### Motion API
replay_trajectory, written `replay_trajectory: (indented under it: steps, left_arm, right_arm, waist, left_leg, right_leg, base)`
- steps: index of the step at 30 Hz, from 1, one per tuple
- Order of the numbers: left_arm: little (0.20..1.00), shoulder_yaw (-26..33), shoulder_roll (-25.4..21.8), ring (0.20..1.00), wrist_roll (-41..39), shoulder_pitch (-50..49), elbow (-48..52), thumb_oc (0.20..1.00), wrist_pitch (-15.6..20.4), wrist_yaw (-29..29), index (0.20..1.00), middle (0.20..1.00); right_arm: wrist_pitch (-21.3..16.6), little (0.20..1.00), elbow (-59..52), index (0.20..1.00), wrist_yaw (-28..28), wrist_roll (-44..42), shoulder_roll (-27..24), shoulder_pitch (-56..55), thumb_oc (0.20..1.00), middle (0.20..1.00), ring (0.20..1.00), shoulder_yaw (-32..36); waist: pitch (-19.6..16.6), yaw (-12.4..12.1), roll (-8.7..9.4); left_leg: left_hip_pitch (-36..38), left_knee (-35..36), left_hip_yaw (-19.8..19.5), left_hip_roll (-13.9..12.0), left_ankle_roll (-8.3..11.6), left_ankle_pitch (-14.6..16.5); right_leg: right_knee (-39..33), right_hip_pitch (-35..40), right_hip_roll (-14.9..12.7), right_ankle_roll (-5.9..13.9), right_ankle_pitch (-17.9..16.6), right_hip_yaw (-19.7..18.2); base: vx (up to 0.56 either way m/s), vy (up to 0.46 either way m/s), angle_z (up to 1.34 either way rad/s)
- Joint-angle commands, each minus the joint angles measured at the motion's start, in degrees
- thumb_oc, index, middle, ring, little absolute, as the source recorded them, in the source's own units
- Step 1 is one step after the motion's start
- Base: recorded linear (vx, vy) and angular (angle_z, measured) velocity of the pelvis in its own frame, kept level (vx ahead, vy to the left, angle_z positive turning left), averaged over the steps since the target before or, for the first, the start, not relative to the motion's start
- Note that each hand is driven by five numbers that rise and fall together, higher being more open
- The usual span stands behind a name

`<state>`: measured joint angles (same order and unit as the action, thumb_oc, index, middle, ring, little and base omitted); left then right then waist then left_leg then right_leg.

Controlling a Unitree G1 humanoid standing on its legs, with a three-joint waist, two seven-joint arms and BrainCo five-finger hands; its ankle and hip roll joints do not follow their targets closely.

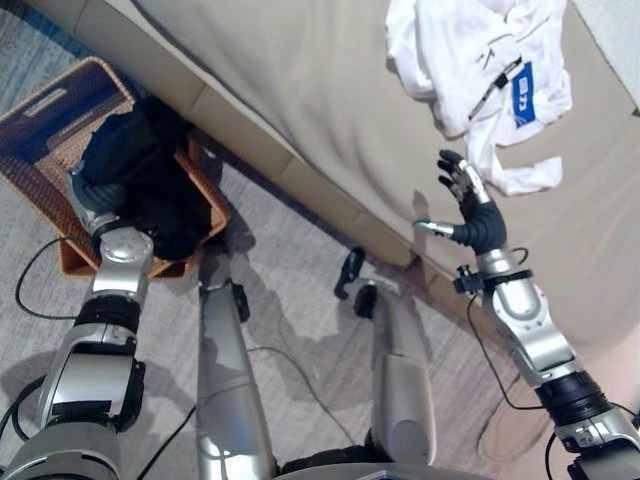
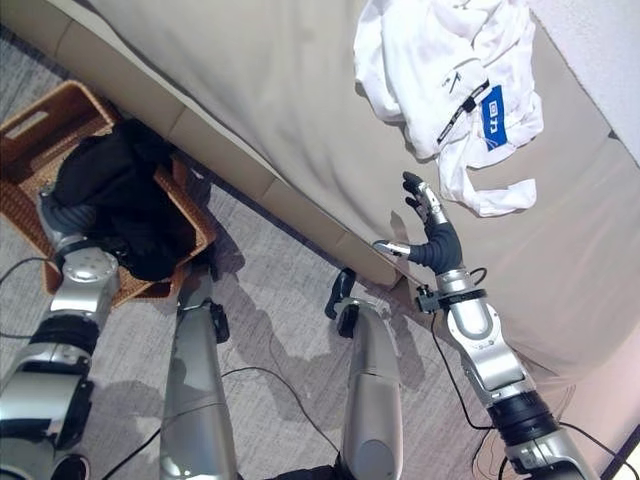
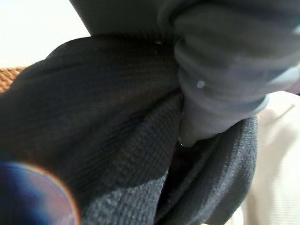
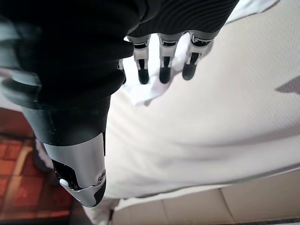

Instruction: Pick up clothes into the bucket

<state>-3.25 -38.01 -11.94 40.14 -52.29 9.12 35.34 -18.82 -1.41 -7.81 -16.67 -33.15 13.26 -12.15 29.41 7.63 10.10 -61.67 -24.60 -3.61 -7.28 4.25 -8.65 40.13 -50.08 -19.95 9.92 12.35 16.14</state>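
A white garment (image 1: 470,60) with a blue label lies crumpled on the beige sofa (image 1: 300,80). My right hand (image 1: 475,215) hovers open just short of its near edge, its straight fingers (image 4: 161,65) holding nothing. A black garment (image 1: 150,180) is heaped in the brown wicker basket (image 1: 60,90) on the floor to the left. My left hand (image 1: 98,192) is sunk into that black cloth (image 3: 93,117), and in the left wrist view only its dark ribbed cover (image 3: 225,70) shows against the fabric.
The basket stands on a grey carpet (image 1: 290,290) close against the sofa's front edge. The sofa seat around the white garment is bare. A reddish-brown floor (image 4: 18,183) shows in the right wrist view.
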Motion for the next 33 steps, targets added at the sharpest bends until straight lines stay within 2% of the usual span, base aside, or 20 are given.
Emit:
replay_trajectory:
  steps: [1,14,15,16,18,27,28,29,30,32,33]
  left_arm:
    - [0.200,2.7,-2.2,0.200,1.7,1.3,-2.3,0.200,0.0,1.1,0.200,0.200]
    - [0.200,9.1,-3.1,0.200,-5.9,0.5,-7.7,0.200,-0.1,4.1,0.200,0.200]
    - [0.448,8.9,-3.1,0.448,-6.1,0.8,-7.8,0.448,0.0,3.8,0.448,0.448]
    - [1.000,8.4,-2.9,1.000,-6.0,0.6,-6.7,1.000,-0.1,3.8,1.000,1.000]
    - [1.000,7.8,-2.6,1.000,-6.4,0.2,-6.2,1.000,0.0,1.9,1.000,1.000]
    - [1.000,8.7,-0.4,1.000,-7.6,-1.3,-0.9,1.000,2.8,2.5,1.000,1.000]
    - [1.000,9.1,1.2,1.000,-8.8,-3.1,3.3,1.000,5.2,2.7,1.000,1.000]
    - [1.000,9.2,1.3,1.000,-8.8,-3.4,3.6,1.000,5.2,2.8,1.000,1.000]
    - [1.000,9.5,4.3,1.000,-9.6,-6.5,10.6,1.000,7.5,2.6,1.000,1.000]
    - [1.000,10.1,5.5,1.000,-10.4,-7.7,11.8,1.000,8.5,2.3,1.000,1.000]
    - [1.000,10.8,8.5,1.000,-13.4,-9.8,15.5,1.000,10.8,1.3,1.000,1.000]
  right_arm:
    - [-3.3,1.000,-2.8,1.000,0.5,-1.7,-1.1,-0.9,1.000,1.000,1.000,2.9]
    - [-3.0,1.000,-3.5,1.000,0.1,-2.2,-1.6,-1.7,1.000,1.000,1.000,2.1]
    - [-2.9,1.000,-3.4,1.000,0.2,-2.3,-1.6,-1.6,1.000,1.000,1.000,1.9]
    - [-2.9,1.000,-3.5,1.000,0.1,-2.4,-1.7,-1.6,1.000,1.000,1.000,2.1]
    - [-2.7,1.000,-3.0,1.000,0.0,-2.7,-1.6,-1.5,1.000,1.000,1.000,2.3]
    - [-2.7,1.000,-2.0,1.000,-0.6,-3.2,-0.7,-1.4,1.000,1.000,1.000,3.4]
    - [-2.7,1.000,-1.3,1.000,-1.2,-3.3,0.0,-1.4,1.000,1.000,1.000,3.8]
    - [-2.7,1.000,-1.3,1.000,-1.2,-3.3,0.0,-1.4,1.000,1.000,1.000,3.8]
    - [-2.4,1.000,-0.9,1.000,-1.9,-2.8,0.9,-2.0,1.000,1.000,1.000,5.1]
    - [-2.2,1.000,-0.6,1.000,-2.1,-2.6,1.3,-2.3,1.000,1.000,1.000,5.5]
    - [-1.6,1.000,0.3,1.000,-2.6,-1.7,2.1,-2.7,1.000,1.000,1.000,6.3]
  waist:
    - [-2.3,-0.4,1.56]
    - [-2.8,-0.8,1.83]
    - [-2.8,-0.8,1.90]
    - [-2.8,-0.9,1.91]
    - [-2.6,-0.9,1.74]
    - [-2.0,-1.5,1.22]
    - [-1.9,-2.0,0.95]
    - [-1.8,-2.0,0.94]
    - [-1.9,-2.5,0.33]
    - [-1.9,-2.7,0.13]
    - [-2.3,-3.1,-0.18]
  left_leg:
    - [-0.1,-11.7,0.4,-1.7,-1.78,14.2]
    - [0.5,-10.9,0.3,-1.4,-1.83,14.3]
    - [0.6,-10.9,0.2,-1.4,-1.88,14.3]
    - [0.9,-10.8,0.3,-1.4,-1.90,14.3]
    - [1.4,-10.5,0.5,-1.4,-1.93,14.3]
    - [5.4,-6.7,1.7,-1.0,-1.86,13.1]
    - [6.6,-5.6,2.1,-0.7,-1.79,12.8]
    - [6.8,-5.5,2.1,-0.7,-1.79,12.7]
    - [8.1,-3.9,2.5,-0.3,-1.80,12.3]
    - [9.1,-3.0,2.6,-0.1,-1.80,12.0]
    - [11.0,-1.4,2.9,0.2,-1.72,11.7]
  right_leg:
    - [-6.1,-0.8,-1.3,2.80,-10.5,-1.9]
    - [-7.0,0.3,-1.2,3.06,-10.9,-1.3]
    - [-7.0,0.4,-1.2,3.06,-10.9,-1.2]
    - [-7.1,0.7,-1.2,3.09,-10.9,-1.2]
    - [-7.3,1.1,-1.3,3.07,-11.1,-1.2]
    - [-9.9,4.0,-1.6,3.48,-12.5,-1.3]
    - [-10.9,5.0,-1.8,3.64,-13.1,-1.1]
    - [-11.0,5.2,-1.8,3.64,-13.1,-1.1]
    - [-12.0,6.4,-2.1,3.72,-13.6,-0.8]
    - [-12.7,7.3,-2.2,3.76,-13.9,-0.6]
    - [-14.0,8.8,-2.5,3.95,-14.8,-0.7]
  base:
    - [0.00,0.000,0.00]
    - [0.00,0.000,0.00]
    - [0.00,0.000,0.00]
    - [0.00,0.000,0.00]
    - [0.00,0.000,0.00]
    - [0.00,0.000,0.00]
    - [0.00,0.000,0.00]
    - [0.00,0.000,0.00]
    - [0.00,0.000,0.00]
    - [0.00,0.000,0.00]
    - [0.02,0.000,0.04]
